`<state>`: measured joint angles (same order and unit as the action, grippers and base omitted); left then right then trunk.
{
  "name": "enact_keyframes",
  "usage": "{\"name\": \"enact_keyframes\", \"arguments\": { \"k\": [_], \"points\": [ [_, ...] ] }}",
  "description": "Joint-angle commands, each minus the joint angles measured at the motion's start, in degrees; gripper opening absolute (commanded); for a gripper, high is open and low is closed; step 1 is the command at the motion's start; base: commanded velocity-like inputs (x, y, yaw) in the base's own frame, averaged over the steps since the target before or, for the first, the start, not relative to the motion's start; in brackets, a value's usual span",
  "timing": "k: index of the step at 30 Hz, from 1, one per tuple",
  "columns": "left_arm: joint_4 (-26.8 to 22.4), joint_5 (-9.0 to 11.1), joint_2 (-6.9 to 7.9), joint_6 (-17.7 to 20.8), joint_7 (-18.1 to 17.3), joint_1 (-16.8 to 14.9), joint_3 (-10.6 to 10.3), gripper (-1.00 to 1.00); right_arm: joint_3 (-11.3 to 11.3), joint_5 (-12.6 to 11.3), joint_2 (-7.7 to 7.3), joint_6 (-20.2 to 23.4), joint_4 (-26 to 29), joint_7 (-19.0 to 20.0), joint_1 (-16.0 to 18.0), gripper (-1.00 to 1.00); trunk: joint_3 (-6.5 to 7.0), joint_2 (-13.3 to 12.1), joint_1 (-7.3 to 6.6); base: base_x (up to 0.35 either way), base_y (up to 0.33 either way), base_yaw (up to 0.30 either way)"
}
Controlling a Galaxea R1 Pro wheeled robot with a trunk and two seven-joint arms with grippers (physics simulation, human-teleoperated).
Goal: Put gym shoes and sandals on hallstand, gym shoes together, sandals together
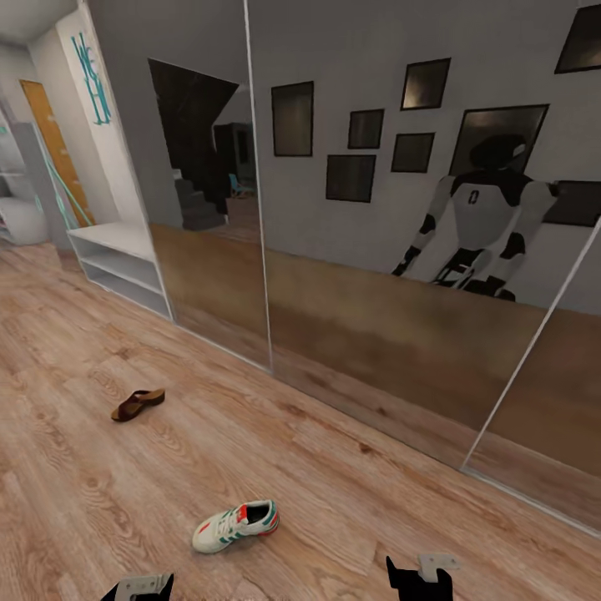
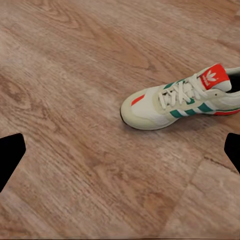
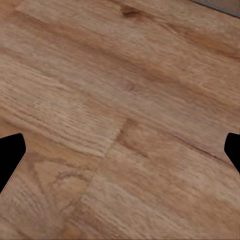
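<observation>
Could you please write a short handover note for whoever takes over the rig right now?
Left gripper: open, empty, above the floor near one gym shoe.
Right gripper: open, empty, over bare planks.
One sandal lies on the floor farther on, toward the shoe rack by the wall.
Done: nothing on the rack yet.
Left: rack this shoe and sandal, find the other two, then pair them up.
</observation>
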<state>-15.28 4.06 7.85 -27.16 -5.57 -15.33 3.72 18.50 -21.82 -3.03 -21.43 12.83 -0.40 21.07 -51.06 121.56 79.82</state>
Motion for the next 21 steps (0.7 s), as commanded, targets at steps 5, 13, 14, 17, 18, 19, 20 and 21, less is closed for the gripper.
{"name": "enact_keyframes", "arguments": {
  "k": [5,13,14,17,18,19,20,21],
  "points": [
    [0.07,0.43,-0.03,-0.15,-0.58,-0.05,0.32,1.0,0.49,-0.59,0.01,-0.2,0.0,-0.04,0.02,1.0,-0.27,0.02,-0.01,0.0,0.0,0.267],
    [0.05,0.43,-0.06,-0.22,-0.58,-0.05,0.32,1.0,0.49,-0.59,0.04,-0.18,0.01,-0.04,0.02,1.0,-0.7,0.02,-0.01,0.0,0.0,0.252],
    [0.05,0.43,-0.07,-0.21,-0.58,-0.05,0.32,1.0,0.49,-0.59,0.04,-0.18,0.01,-0.04,0.02,1.0,-0.75,0.02,-0.01,0.0,0.0,0.243],
    [0.02,0.43,-0.05,-0.24,-0.58,-0.05,0.32,1.0,0.49,-0.59,0.04,-0.17,0.01,-0.04,0.02,1.0,-0.92,0.02,-0.01,0.0,0.0,0.24],
    [0.01,0.43,-0.04,-0.23,-0.58,-0.05,0.32,1.0,0.49,-0.59,0.04,-0.18,0.0,-0.04,0.02,1.0,-0.98,0.02,-0.01,0.0,0.0,0.237],
    [0.01,0.43,-0.04,-0.23,-0.58,-0.05,0.32,1.0,0.49,-0.59,0.04,-0.18,0.0,-0.04,0.02,1.0,-1.03,0.02,-0.01,0.0,0.0,0.236],
    [0.0,0.43,-0.03,-0.23,-0.58,-0.05,0.32,1.0,0.49,-0.59,0.04,-0.18,0.0,-0.04,0.02,1.0,-1.09,0.02,-0.01,0.0,0.0,0.234],
    [-0.01,0.43,-0.07,-0.24,-0.58,-0.05,0.32,1.0,0.49,-0.59,0.04,-0.19,0.01,-0.04,0.02,1.0,-1.15,0.02,-0.01,0.0,0.0,0.231]
  ]
}}
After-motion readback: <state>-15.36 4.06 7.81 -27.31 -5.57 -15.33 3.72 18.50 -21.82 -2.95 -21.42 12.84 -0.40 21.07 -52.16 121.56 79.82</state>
